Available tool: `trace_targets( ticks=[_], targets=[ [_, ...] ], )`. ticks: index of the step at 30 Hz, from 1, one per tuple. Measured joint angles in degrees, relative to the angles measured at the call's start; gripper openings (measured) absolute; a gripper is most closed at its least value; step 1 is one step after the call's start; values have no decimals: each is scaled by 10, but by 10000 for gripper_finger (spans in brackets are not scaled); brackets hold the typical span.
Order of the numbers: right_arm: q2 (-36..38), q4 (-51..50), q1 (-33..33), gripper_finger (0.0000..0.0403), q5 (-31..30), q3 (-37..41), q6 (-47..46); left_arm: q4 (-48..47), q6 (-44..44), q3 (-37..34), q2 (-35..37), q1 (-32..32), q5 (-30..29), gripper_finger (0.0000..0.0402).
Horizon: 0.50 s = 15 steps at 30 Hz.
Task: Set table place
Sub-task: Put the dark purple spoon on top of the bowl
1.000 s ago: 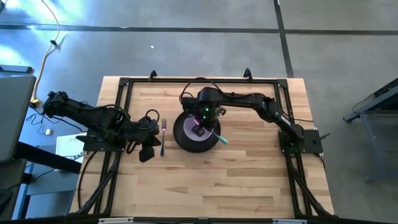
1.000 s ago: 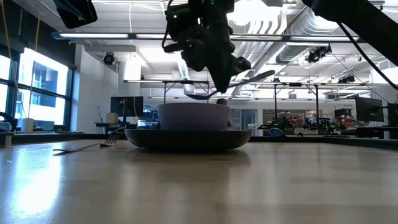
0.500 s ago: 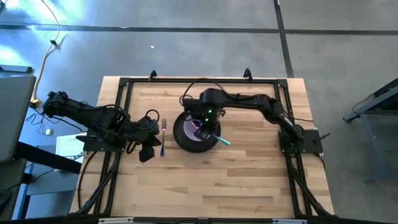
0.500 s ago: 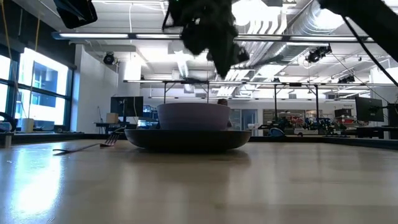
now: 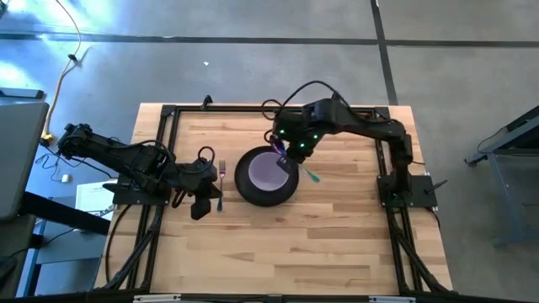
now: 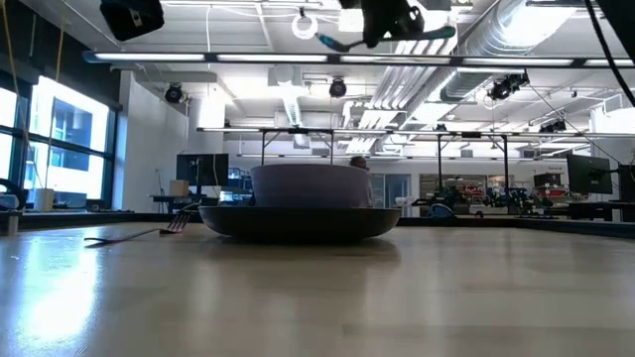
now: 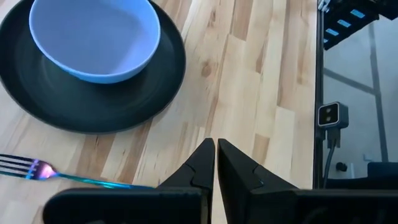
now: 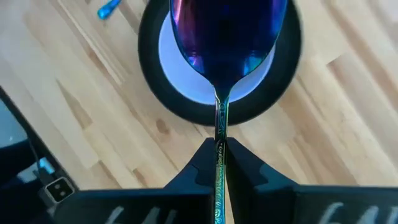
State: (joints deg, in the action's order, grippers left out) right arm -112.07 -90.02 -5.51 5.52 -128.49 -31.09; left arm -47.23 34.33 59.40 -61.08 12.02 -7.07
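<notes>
The dark grey plate (image 5: 246,187) lies on the light wood table (image 5: 337,244), with the lavender bowl (image 5: 268,172) standing in it. The fork (image 5: 222,173) lies flat on the table left of the plate. My right gripper (image 5: 295,156) is shut on the purple-headed, teal-handled spoon (image 8: 222,37), high above the plate's far right rim. The spoon also shows at the top of the low view (image 6: 337,42). My left gripper (image 7: 216,155) is shut and empty, over the fork's handle (image 7: 93,180), left of the plate. My right gripper pinches the spoon's handle (image 8: 219,134) between its two fingers, a little behind the neck. The fingers come from above and lie along the handle. The spoon is lifted clear, roughly level, with its purple head (image 8: 224,56) over the bowl and its teal end (image 5: 312,177) sticking out behind.
A black rail frame (image 5: 269,109) edges the table. Bare wood lies to the right of the plate (image 5: 345,194) and toward the near edge (image 5: 278,252). Both arm bases stand at the table's left and right sides.
My right gripper has risen with the spoon from just above the bowl, moving toward the table's far right. The spoon, low over the bowl a second ago, is now lifted well clear of it. The plate, bowl and fork have stayed put.
</notes>
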Motion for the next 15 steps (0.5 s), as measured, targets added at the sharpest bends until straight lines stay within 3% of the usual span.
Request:
trace_targets(
  ticks=[11,15],
  targets=[
    [22,1,35,0,-76,2,3,14,-9,0,0,0,-14,8],
    [42,1,44,0,-109,71,-3,14,-10,0,0,0,-29,8]
  ],
)
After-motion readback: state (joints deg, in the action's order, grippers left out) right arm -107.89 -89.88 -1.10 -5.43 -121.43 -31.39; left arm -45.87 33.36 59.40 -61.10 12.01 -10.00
